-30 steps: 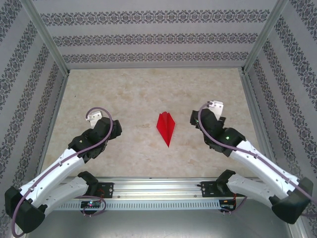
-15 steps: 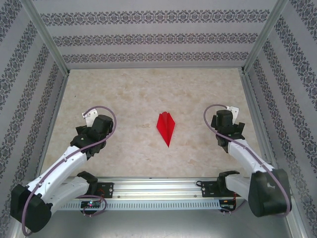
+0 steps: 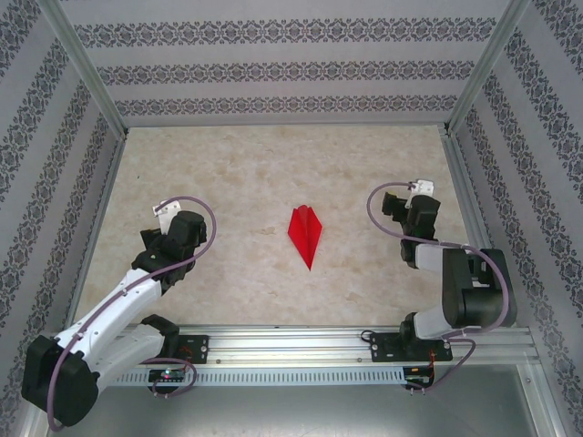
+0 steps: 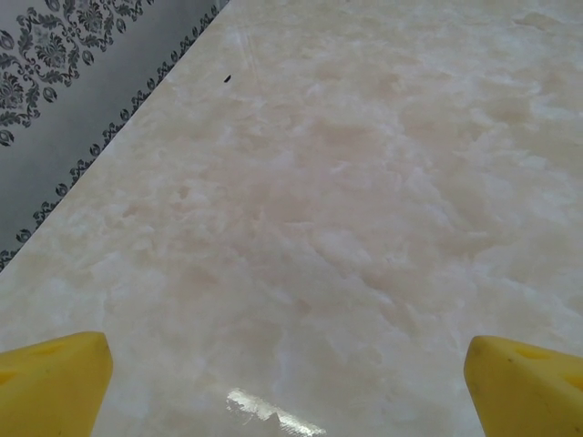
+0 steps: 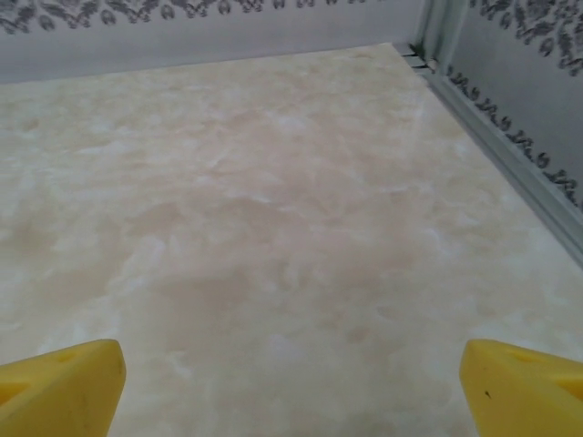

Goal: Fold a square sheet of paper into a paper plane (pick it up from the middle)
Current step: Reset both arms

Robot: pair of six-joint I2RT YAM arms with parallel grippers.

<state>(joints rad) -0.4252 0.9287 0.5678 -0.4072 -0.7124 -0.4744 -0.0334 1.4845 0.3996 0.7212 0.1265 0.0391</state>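
Top external view, L to R: left gripper point(image 3: 168, 221) had jaws wide apart, nothing held; paper plane point(image 3: 306, 234) lay flat mid-table point(image 3: 237, 173), nose toward arm bases, well apart from both grippers; right gripper point(image 3: 417, 202) also spread wide, empty.

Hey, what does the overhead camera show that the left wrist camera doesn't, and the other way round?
Overhead: the red paper plane lying flat mid-table, its narrow point toward the arm bases, with the left arm and right arm off to either side, neither touching it.
Left wrist: a close look at the left end effector, its yellow fingertips wide apart above the table, plus a small dark speck near the wall.
Both: the marbled table and patterned wall.
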